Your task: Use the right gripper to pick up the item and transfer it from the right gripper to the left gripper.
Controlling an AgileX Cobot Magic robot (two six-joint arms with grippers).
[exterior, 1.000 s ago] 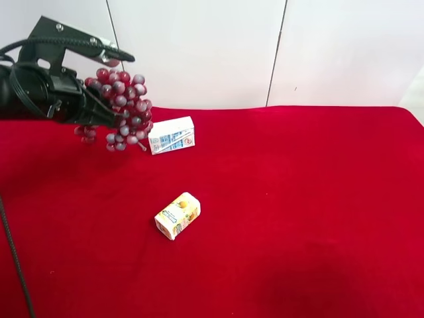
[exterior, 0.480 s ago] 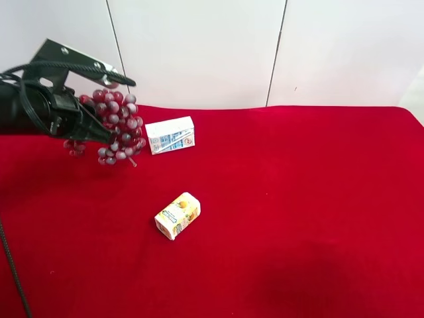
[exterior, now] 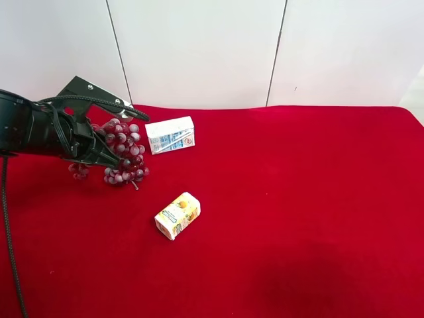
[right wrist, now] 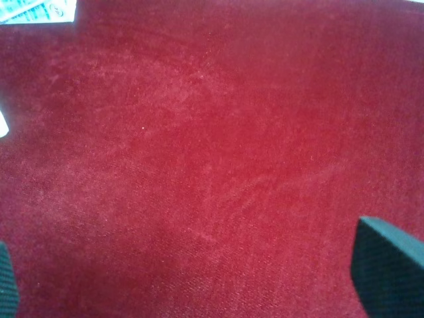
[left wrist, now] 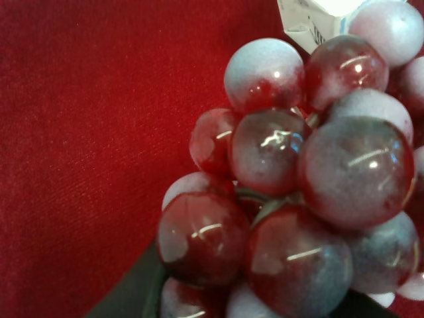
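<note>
Two cartons, one grape bunch

right gripper | 2 fingers spread wide | over red cloth | white-blue carton corner at frame edge

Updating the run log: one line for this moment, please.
left gripper: shut on grapes | right gripper: jaws open, empty | handover: grapes in left gripper

No legible text.
Print on the white-blue carton and yellow juice carton is too small to read.
</note>
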